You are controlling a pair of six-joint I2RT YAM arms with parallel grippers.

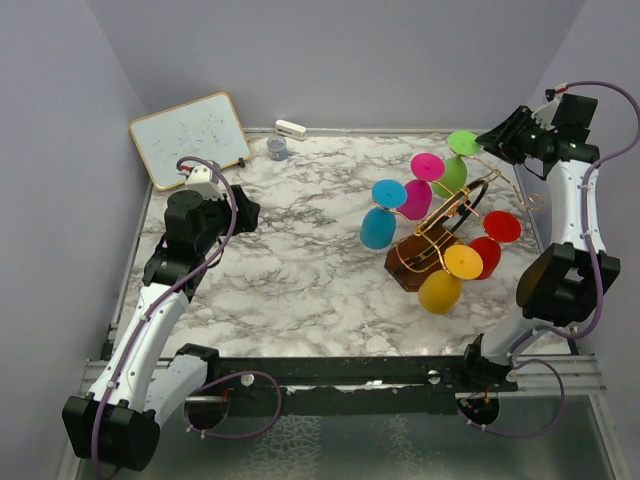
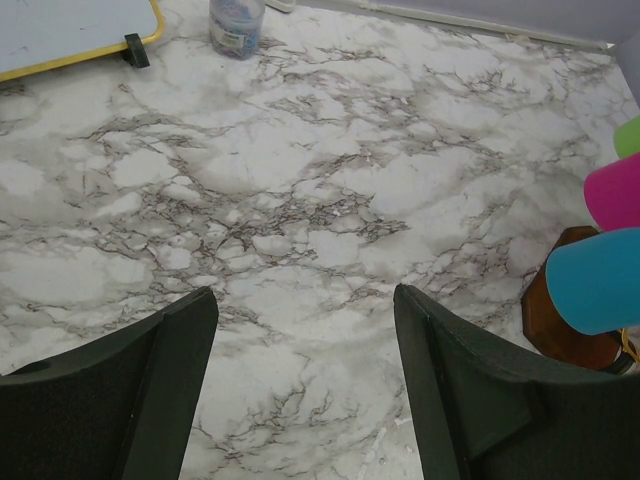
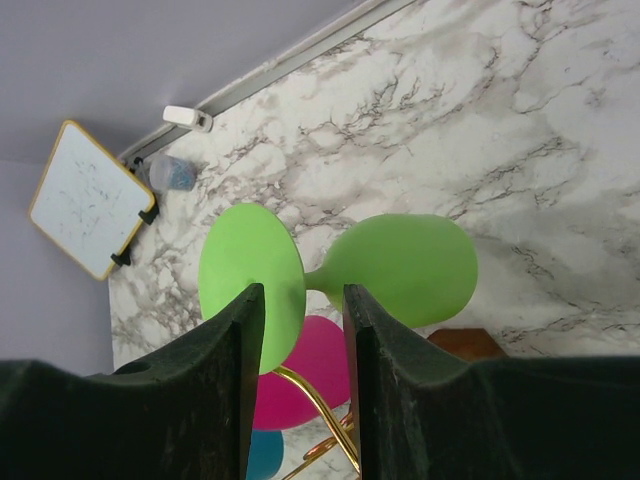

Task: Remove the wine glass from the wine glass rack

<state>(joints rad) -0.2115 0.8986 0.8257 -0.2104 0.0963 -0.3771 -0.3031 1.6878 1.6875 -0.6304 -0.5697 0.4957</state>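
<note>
- We see the wine glass rack [image 1: 425, 262] standing right of centre on the marble table [image 1: 290, 270], its dark wooden block under curling gold wire arms.
- Five glasses hang on those arms, every one upside down: the green wine glass [image 1: 455, 172] farthest back, then the magenta glass [image 1: 418, 199] and the blue glass [image 1: 377, 229] on the left side, with the red glass [image 1: 485, 256] and the yellow glass [image 1: 439, 291] toward the near side.
- From here we cannot see into any of the bowls.
- Now the right gripper [image 3: 301, 300]: it's up at the back right corner, right at the green wine glass's foot.
- In the wrist view its fingers [image 3: 205, 395] are partly spread, and the rim of the green foot and the stem show in the narrow gap.
- Touching or just short? We cannot tell.
- Over on the left, the left gripper [image 2: 305, 300] hangs above bare marble with its jaws spread wide, holding nothing and well apart from the rack.
- At the back left a whiteboard [image 1: 190, 138] leans against the wall.
- Beside it stands a small clear jar [image 2: 237, 24] with something bluish in it, and a white block [image 1: 290, 129] lies along the back edge.
</note>
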